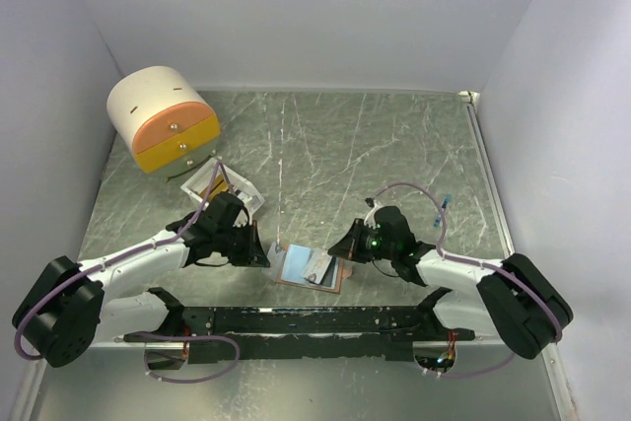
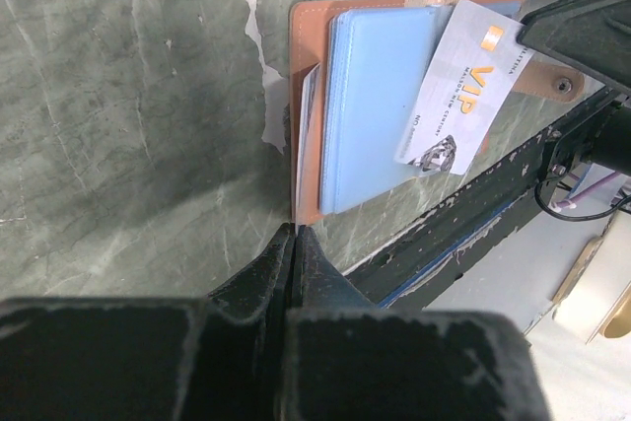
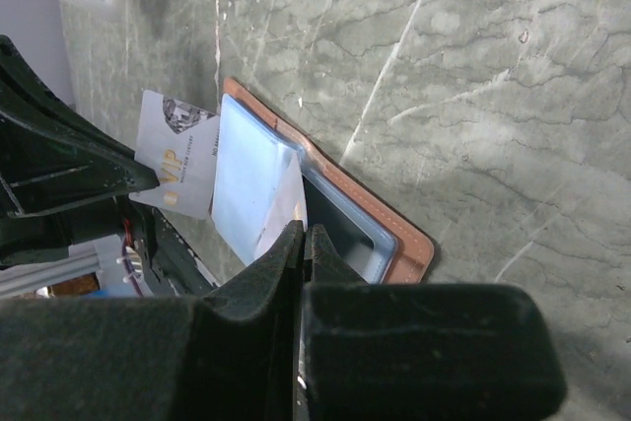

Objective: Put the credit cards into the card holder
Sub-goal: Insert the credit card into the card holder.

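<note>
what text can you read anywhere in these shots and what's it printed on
"VIP": orange letters on the white card lying across the open card holder.
Smaller dark print next to it on the same card: too small to read with certainty.
No other readable text in any view, except the same orange "VIP" on a second white card at the left gripper's fingertips.

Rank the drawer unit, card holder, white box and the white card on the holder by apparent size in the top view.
1. drawer unit, clearly largest.
2. card holder and white box: about alike; the left arm hides part of the box, so unranked.
3. white card, smallest.
</note>
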Controlling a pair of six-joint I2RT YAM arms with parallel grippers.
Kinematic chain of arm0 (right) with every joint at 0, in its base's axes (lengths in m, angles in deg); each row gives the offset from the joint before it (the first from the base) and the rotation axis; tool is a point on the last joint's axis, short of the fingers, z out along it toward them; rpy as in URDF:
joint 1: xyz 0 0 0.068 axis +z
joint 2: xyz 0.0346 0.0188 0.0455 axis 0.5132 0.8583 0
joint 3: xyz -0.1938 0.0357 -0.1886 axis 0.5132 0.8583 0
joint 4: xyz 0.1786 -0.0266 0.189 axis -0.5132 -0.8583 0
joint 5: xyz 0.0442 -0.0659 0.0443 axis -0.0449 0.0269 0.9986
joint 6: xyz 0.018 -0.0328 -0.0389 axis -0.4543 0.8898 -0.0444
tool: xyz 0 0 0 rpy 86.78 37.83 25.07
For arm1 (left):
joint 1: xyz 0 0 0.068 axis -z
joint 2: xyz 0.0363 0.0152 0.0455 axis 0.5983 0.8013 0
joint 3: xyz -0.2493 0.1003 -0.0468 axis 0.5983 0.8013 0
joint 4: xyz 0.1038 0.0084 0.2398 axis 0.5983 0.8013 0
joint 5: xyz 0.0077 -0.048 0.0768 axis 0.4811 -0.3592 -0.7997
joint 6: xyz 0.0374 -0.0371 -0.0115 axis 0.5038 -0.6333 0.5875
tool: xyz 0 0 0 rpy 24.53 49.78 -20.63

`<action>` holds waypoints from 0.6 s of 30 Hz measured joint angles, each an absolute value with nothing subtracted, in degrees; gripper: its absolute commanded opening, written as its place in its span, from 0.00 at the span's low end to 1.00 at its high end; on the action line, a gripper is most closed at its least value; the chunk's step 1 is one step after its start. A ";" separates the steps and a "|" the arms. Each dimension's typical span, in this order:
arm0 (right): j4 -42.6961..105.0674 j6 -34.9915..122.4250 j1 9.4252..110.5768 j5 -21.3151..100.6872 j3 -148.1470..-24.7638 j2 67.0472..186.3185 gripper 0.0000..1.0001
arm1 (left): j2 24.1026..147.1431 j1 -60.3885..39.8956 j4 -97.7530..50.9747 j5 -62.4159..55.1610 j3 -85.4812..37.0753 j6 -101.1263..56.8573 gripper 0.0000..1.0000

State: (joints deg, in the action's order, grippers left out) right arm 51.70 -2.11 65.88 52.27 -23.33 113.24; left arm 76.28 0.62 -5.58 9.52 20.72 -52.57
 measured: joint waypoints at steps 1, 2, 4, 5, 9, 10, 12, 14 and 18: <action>51.83 -2.11 65.90 52.30 -23.33 113.59 0.00 | 76.28 0.64 -5.58 9.52 20.72 -52.60 0.07; 51.92 -2.11 65.94 52.34 -23.33 113.92 0.00 | 76.28 0.64 -5.58 9.50 20.72 -52.60 0.07; 52.12 -2.11 66.07 52.45 -23.33 114.37 0.00 | 76.28 0.73 -5.60 9.43 20.74 -52.62 0.07; 52.21 -2.11 66.12 52.49 -23.33 114.57 0.00 | 76.28 0.79 -5.60 9.37 20.74 -52.62 0.07; 52.58 -2.02 66.23 52.93 -23.40 115.51 0.00 | 76.28 0.99 -5.62 9.26 20.74 -52.66 0.07; 52.60 -2.00 66.25 52.99 -23.47 115.71 0.00 | 76.30 0.99 -5.62 9.26 20.74 -52.68 0.07; 52.84 -1.96 66.34 53.21 -23.57 116.01 0.00 | 76.41 1.03 -5.65 9.26 20.74 -52.82 0.07; 52.99 -1.94 66.38 53.30 -23.64 116.19 0.00 | 76.59 1.16 -5.78 9.24 20.74 -52.86 0.07; 53.19 -1.78 66.60 53.41 -23.95 116.78 0.00 | 76.87 1.41 -6.17 9.24 20.74 -52.97 0.07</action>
State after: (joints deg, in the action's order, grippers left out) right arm 53.19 -1.78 66.60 53.41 -23.95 116.78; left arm 76.87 1.41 -6.17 9.24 20.74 -52.97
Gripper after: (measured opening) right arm 0.006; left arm 0.075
